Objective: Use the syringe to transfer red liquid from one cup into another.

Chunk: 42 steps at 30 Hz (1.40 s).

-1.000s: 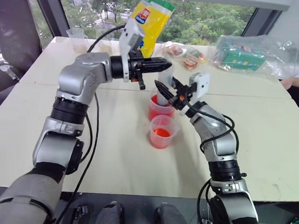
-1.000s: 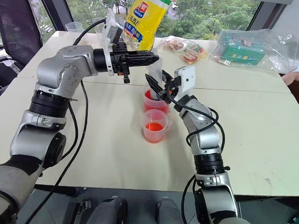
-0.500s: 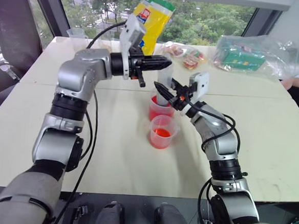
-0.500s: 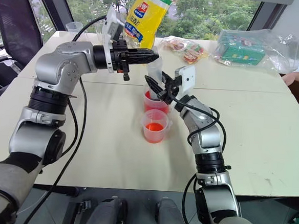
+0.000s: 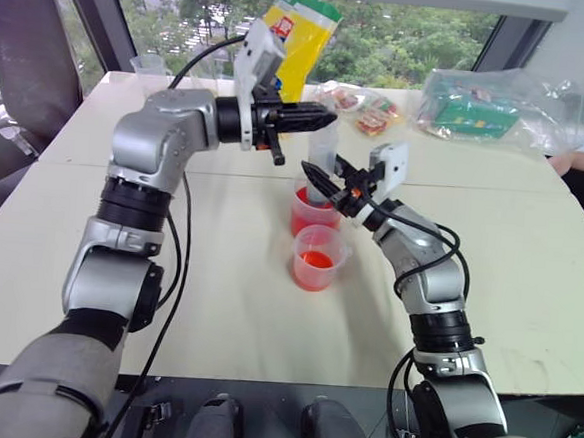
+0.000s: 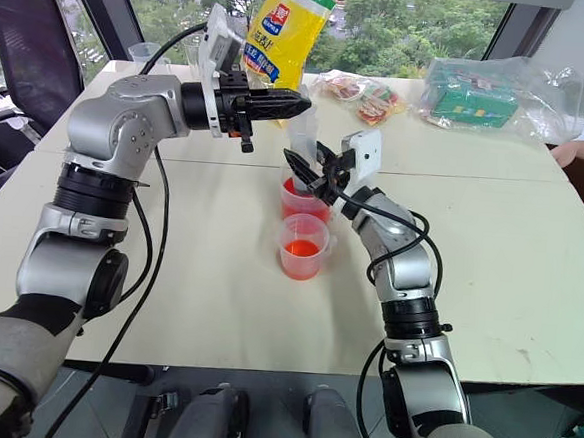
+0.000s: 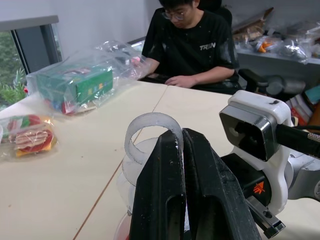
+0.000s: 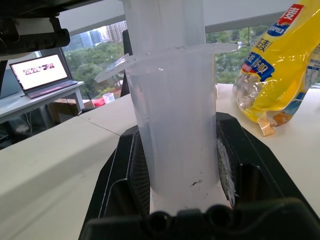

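My left hand (image 5: 324, 116) level, clamped on plunger top of large clear plastic syringe (image 5: 321, 166); right hand (image 5: 320, 176) grips barrel. Pale table (image 5: 238, 275), window behind.

A pale tabletop (image 5: 218, 274) carries two clear cups near its middle: the cup (image 5: 309, 208) of red liquid, and the handled cup (image 5: 317, 258) just nearer. By the far edge lie a yellow bag (image 5: 297, 34), snack packets (image 5: 365, 106) and a bagged green box (image 5: 470, 109).
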Tool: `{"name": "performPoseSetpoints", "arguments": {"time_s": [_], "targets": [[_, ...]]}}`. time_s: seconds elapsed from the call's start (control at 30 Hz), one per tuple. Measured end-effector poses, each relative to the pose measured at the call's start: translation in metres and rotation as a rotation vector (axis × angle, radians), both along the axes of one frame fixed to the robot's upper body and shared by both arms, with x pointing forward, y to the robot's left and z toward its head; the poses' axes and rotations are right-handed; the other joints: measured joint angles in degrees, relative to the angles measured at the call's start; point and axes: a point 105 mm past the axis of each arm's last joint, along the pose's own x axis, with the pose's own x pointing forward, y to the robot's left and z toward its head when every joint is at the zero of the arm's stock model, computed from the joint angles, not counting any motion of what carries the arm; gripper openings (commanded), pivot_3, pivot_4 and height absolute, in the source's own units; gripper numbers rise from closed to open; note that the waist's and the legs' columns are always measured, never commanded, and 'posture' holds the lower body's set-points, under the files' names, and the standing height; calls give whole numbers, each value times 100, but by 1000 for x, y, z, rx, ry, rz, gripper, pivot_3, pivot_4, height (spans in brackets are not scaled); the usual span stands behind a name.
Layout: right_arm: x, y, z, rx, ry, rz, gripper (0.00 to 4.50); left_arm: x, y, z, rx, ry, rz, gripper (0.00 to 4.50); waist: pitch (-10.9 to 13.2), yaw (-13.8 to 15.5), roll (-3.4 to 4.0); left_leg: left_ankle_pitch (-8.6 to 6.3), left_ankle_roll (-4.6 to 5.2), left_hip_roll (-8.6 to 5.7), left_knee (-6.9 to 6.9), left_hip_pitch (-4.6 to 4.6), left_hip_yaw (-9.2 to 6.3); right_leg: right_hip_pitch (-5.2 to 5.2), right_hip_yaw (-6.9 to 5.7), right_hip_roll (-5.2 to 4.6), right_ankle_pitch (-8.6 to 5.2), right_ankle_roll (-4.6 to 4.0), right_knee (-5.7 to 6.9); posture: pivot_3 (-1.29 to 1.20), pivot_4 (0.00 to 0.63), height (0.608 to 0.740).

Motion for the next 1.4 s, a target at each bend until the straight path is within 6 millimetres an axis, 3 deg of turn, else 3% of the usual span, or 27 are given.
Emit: {"name": "performPoseSetpoints", "arguments": {"time_s": [0.13,0.17,0.23,0.47,0.7,0.9,1.13,1.27,1.4], "targets": [[-3,-1,8,-10,-14,5,1408,-5,0,7,5,-40,-6,76,0,0,0,0,0,0,0,0,0,0,0,0,0,0,0,0,150,740],[-4,-1,11,-13,-20,6,1408,-7,0,8,6,-51,-8,318,0,-1,0,0,0,0,0,0,0,0,0,0,0,0,0,0,150,740],[-5,-2,16,-13,-26,5,1408,-10,3,10,6,-69,-10,1000,0,-6,0,0,0,0,-1,0,0,0,0,0,0,0,0,0,150,740],[-3,-4,18,-31,5,-2,1408,-20,20,-6,31,-64,-25,4429,0,0,0,0,0,1,0,1,0,0,1,-1,0,0,0,0,150,740],[-4,-3,37,-3,-39,14,1408,-26,40,-16,64,-6,2,4429,0,-5,0,0,1,1,-1,1,-2,0,1,-1,0,0,0,0,150,740],[-6,-9,49,11,-43,31,1408,-30,59,-8,63,-16,59,4429,0,-1,0,0,1,1,-1,0,-2,0,1,-2,0,0,0,0,150,740],[-55,-13,84,37,-55,251,1408,-33,75,1,35,-12,101,4429,0,13,0,-2,3,1,-1,-1,-7,5,-2,-5,0,0,-5,0,150,740],[-71,-9,72,21,-16,309,1408,-33,74,2,33,-14,99,4429,0,10,0,-2,3,0,-1,0,-8,7,-2,-3,0,0,-5,0,150,740],[-74,-8,39,-7,66,296,1408,-34,70,3,21,-4,90,4429,0,4,0,-2,4,0,0,0,-7,6,-2,-2,0,0,-5,0,150,740]]}}
